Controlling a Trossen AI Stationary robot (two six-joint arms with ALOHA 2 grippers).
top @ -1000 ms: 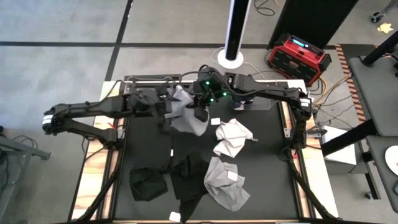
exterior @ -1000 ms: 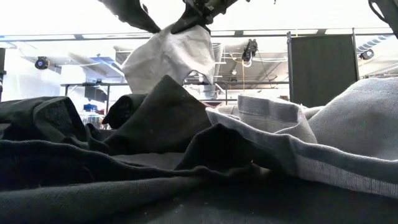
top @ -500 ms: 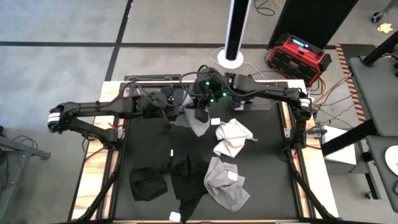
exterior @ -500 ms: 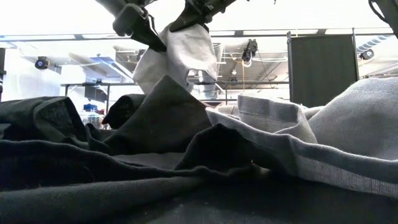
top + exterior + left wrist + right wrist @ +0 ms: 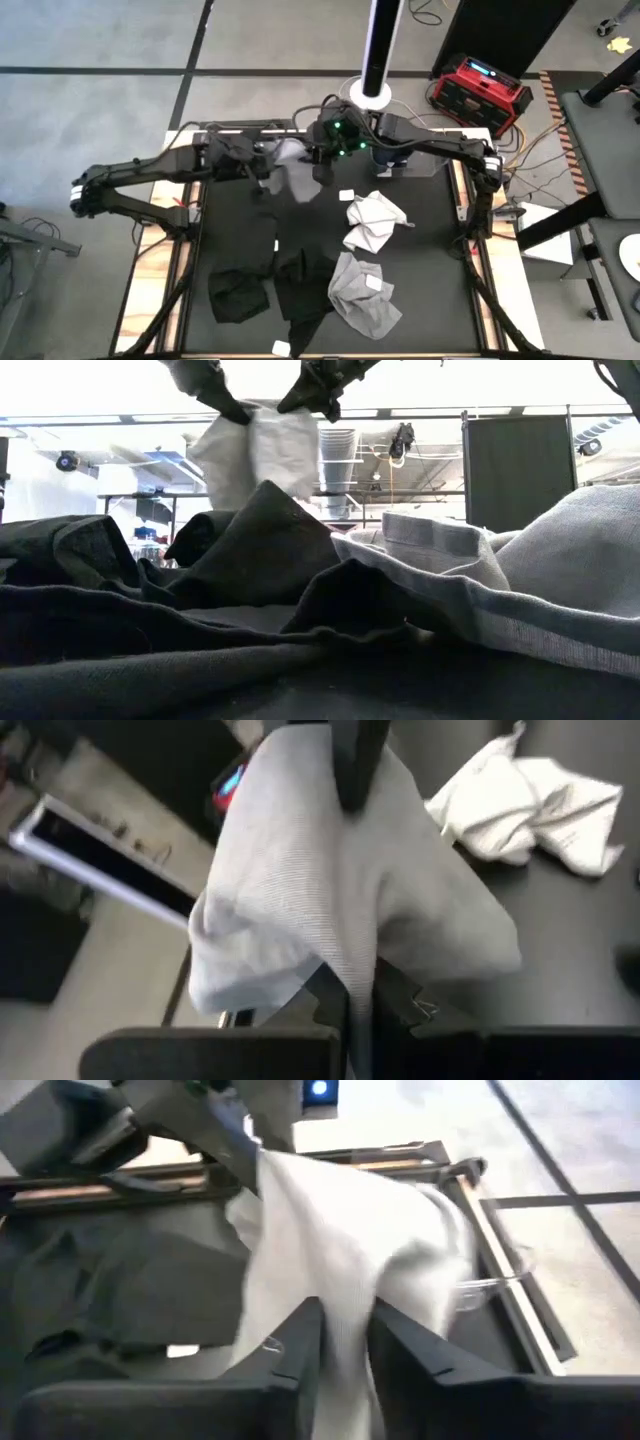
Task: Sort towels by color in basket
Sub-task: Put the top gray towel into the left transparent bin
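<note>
**Two grippers hold one light grey towel above the table**

Seen from above, the left gripper [image 5: 262, 163] and the right gripper [image 5: 318, 165] meet near the top centre of the frame. Between them hangs a light grey towel [image 5: 292, 172], lifted clear of the black table [image 5: 420, 260]. The left gripper is clenched on one upper corner of the cloth. The right gripper pinches the other upper corner, its fingers slightly parted around the fabric. In the low view the towel hangs as a pale sheet at the upper centre, a dark gripper at each top corner.

Other towels lie on the table below. A crumpled white towel [image 5: 372, 221] sits right of centre. A grey towel with a small white tag [image 5: 362, 293] lies in the lower right. Black towels [image 5: 268, 285] are heaped in the lower left and lower centre.

Off the table, a red box [image 5: 479, 86] stands on the floor at the upper right.
</note>
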